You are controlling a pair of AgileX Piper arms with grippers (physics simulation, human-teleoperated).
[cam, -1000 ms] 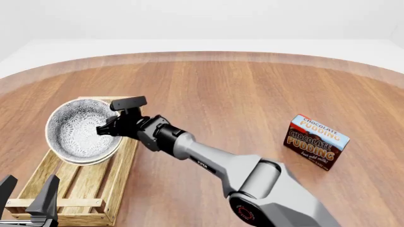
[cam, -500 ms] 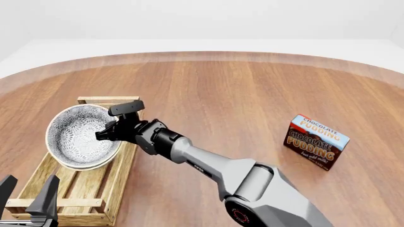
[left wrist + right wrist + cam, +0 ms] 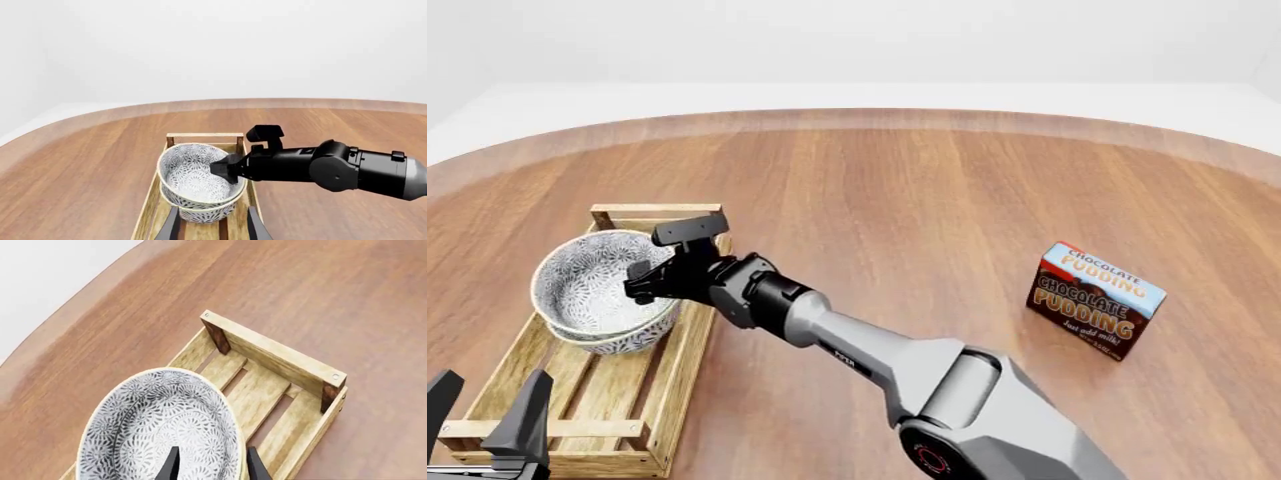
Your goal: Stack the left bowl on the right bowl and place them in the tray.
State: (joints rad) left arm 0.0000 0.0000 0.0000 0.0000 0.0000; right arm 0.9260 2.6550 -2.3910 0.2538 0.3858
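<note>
Wood-grain round table (image 3: 961,200) carrying long slatted light-wood tray (image 3: 681,360) near its left edge. Stacked patterned grey-white ceramic bowls (image 3: 594,290) in tray's far half; likely rigid, glazed-slick, chippable, best pinched at rim. Right gripper (image 3: 645,283) open around rim. Left gripper (image 3: 487,412) spread, empty.

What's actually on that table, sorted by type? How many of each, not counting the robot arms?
Patterned bowls, stacked one inside the other: 2 (upper bowl, lower bowl)
Wooden tray: 1
Chocolate pudding box: 1
Total: 4 things
</note>
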